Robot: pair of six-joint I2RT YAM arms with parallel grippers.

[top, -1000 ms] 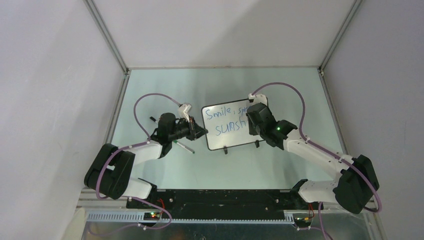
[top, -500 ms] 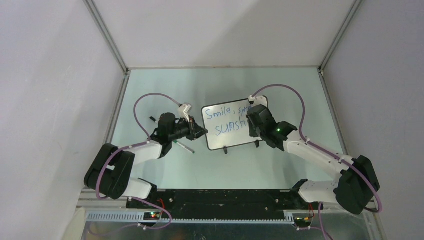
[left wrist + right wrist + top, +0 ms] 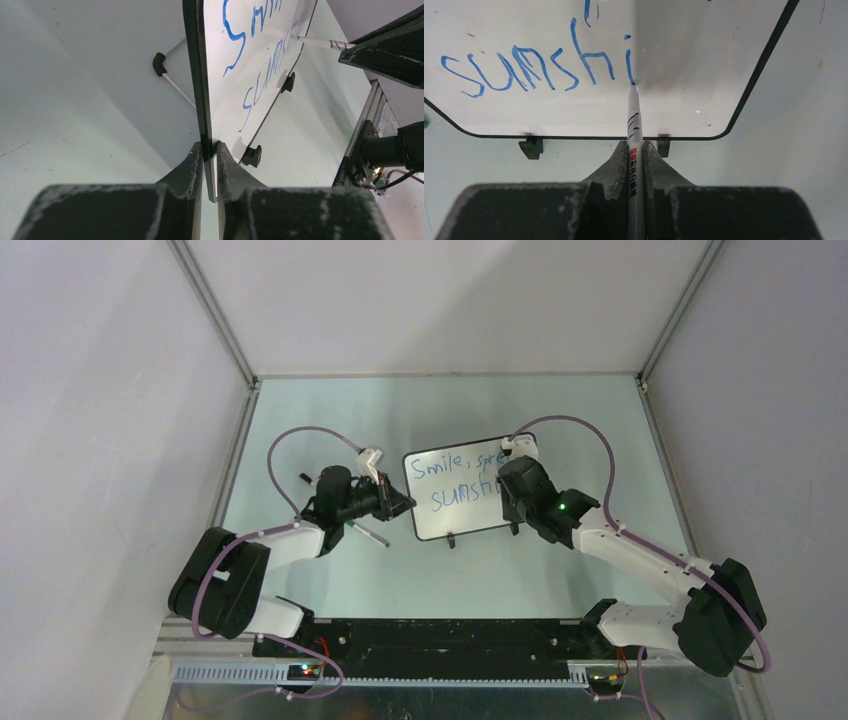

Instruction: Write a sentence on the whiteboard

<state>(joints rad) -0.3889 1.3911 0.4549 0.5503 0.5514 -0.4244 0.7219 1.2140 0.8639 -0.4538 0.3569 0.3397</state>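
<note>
Left gripper [image 3: 210, 150] on left edge of black-framed white whiteboard [image 3: 455, 518] | slim white marker [image 3: 633, 117] tip on board face, at right end of blue handwritten sentence [image 3: 531, 70]

Seen from above, the black right arm [image 3: 545, 505] covers the right end of the small black-framed glossy whiteboard [image 3: 445, 522], hiding where the blue handwritten sentence [image 3: 455, 500] ends; the right wrist view crops its upper line.

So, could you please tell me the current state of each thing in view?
whiteboard: standing on its feet, left edge gripped.
sentence: unfinished, second line reads "sunshi".
marker: uncapped, tip touching the whiteboard at the foot of the "i".
left hand: shut on the whiteboard's edge.
right hand: shut on the marker.
</note>
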